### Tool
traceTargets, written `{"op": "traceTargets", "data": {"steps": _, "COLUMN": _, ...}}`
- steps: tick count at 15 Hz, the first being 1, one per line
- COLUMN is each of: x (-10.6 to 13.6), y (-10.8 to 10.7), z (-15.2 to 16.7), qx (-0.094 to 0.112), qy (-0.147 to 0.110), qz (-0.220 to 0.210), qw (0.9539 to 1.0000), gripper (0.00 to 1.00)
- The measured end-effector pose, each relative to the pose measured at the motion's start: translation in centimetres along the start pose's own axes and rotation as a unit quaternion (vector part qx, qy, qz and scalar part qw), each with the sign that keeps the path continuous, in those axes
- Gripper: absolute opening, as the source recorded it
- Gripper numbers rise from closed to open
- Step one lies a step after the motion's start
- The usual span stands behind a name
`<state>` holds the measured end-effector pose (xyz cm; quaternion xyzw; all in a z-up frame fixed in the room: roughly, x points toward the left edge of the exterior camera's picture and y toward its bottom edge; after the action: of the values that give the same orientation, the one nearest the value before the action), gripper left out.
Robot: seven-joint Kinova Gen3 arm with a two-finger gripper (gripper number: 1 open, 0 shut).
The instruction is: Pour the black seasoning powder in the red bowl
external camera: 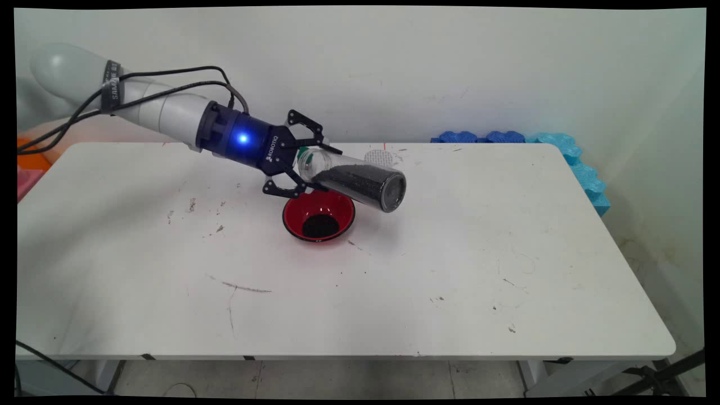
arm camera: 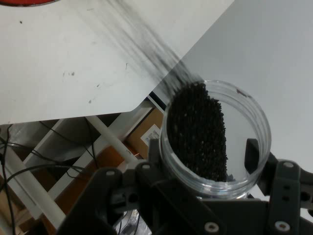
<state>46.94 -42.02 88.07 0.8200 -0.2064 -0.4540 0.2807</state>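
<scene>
You have a clear plastic jar [external camera: 360, 183], cylindrical and smooth-walled, lying nearly on its side in the air above the table [external camera: 450, 281], its far end tipped slightly down and to the right. Fine black grains fill its lower half along the wall; in the hand view the same grains [arm camera: 198, 129] pile up against one side of the round mouth. Just below the jar's gripped end sits a glossy red bowl [external camera: 319, 216], round and shallow with a dark rim, holding a small heap of the same black grains at its bottom. Your gripper [external camera: 306, 169] is clamped on the jar, one black finger [arm camera: 251, 155] pressed against each side of its wall. The white arm reaches in from the upper left, sloping downward, wrist turned so the jar lies almost level. Blue foam pieces [external camera: 506, 136] line the table's far right edge.
</scene>
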Motion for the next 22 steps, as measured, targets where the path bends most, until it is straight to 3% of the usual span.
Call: {"op": "traceTargets", "data": {"steps": 22, "x": 0.5, "y": 0.7, "z": 1.4, "qx": -0.029, "qy": 0.016, "qz": -0.043, "qw": 0.9986, "gripper": 0.00}}
